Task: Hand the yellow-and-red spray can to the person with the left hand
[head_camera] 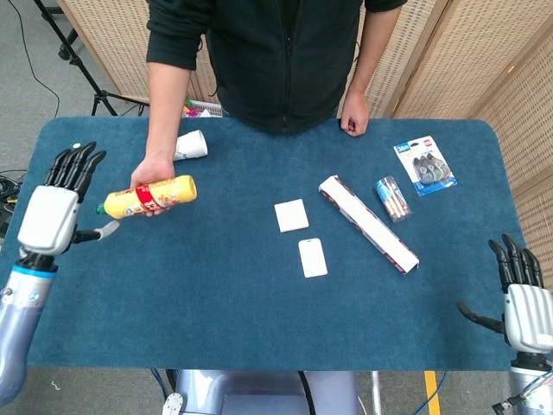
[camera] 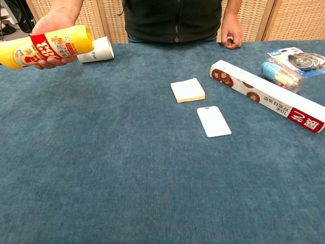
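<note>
Left robot hand (head_camera: 54, 207) empty, fingers spread, apart from the yellow-and-red spray can (head_camera: 149, 196); right robot hand (head_camera: 524, 304) open at the near tabletop (head_camera: 216, 320) edge. Can held level in person's hand (head_camera: 152, 173); loose grip could drop it onto the paper cup (camera: 97, 50). Red band reads perhaps "333", blurred.

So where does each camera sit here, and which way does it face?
Head view: high, looking down on the blue table; shows the left hand and right hand, fingers spread.
Chest view: lower, but above the table, looking down over it and facing the person across; no robot parts visible.
Both show the spray can in the person's hand and the paper cup.
</note>
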Tool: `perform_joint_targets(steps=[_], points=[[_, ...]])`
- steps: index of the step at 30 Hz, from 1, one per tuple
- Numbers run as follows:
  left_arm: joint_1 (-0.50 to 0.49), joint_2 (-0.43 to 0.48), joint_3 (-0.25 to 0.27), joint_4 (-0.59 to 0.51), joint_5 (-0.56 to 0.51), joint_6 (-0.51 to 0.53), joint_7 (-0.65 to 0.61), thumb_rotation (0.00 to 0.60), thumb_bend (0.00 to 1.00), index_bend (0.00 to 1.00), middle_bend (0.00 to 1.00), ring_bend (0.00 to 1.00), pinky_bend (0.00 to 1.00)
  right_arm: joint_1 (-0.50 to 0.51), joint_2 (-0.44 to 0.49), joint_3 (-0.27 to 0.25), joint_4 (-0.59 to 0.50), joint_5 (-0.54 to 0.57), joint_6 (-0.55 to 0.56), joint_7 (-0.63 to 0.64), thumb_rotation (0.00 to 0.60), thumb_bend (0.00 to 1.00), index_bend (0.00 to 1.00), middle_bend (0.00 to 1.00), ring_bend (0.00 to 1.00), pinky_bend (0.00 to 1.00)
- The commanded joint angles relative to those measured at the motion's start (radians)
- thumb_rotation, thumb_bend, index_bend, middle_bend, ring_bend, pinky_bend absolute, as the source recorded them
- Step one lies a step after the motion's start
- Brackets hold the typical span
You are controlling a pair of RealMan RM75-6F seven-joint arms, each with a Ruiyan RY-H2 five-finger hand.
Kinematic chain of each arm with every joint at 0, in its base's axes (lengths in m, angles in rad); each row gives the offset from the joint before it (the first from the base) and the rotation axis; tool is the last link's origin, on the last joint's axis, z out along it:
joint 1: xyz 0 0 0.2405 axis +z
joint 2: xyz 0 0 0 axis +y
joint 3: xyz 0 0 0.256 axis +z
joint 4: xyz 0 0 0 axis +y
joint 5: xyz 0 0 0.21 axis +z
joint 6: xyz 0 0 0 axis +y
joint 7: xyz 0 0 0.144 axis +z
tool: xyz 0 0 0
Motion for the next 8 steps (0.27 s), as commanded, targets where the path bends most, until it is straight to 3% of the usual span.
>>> perform_joint_targets(steps=[1,5,8], points=[[0.082,-0.01,0.074,0.033,0.021,0.062,-0.031,0.6,0.0,0.0,0.0,0.0,0.0,-0.001,-0.001,-0.002,0.0,-0.005,0.003,-0.002,0.6,0.0,0.0,0.0,0.0,0.0],[0.152,-0.068,0.131,0.124,-0.003,0.09,-0.082,0.6,0.0,0.0,0.0,0.0,0.0,-0.004,-0.001,-0.003,0.001,-0.01,0.011,-0.002,0.6,0.0,0.0,0.0,0.0,0.0],[0.174,-0.089,0.146,0.158,-0.008,0.1,-0.101,0.6,0.0,0.0,0.0,0.0,0.0,-0.005,-0.002,-0.003,0.001,-0.01,0.013,-0.003,0.6,0.0,0.0,0.0,0.0,0.0]])
